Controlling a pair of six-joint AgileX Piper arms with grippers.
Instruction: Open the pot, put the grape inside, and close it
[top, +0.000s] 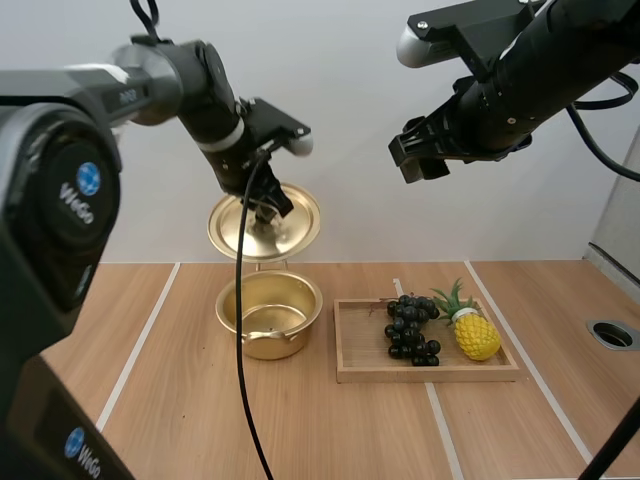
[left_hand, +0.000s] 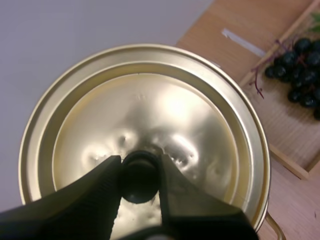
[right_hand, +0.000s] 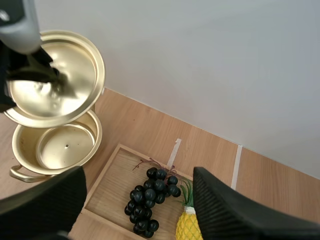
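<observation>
Pot (top: 268, 312) sits open on the table (top: 180, 400), right below the left gripper (top: 268, 212). That gripper is clamped on the knob (left_hand: 139, 176) of the lid (top: 230, 230), holding it tilted in the air above the pot. Grapes (top: 411, 328) lie in the tray (top: 360, 372), well below the right gripper (top: 420, 160), whose fingers stand wide apart, high up, gripping nothing. A pineapple (top: 476, 335) lies just beside the grapes, on the side away from the pot.
</observation>
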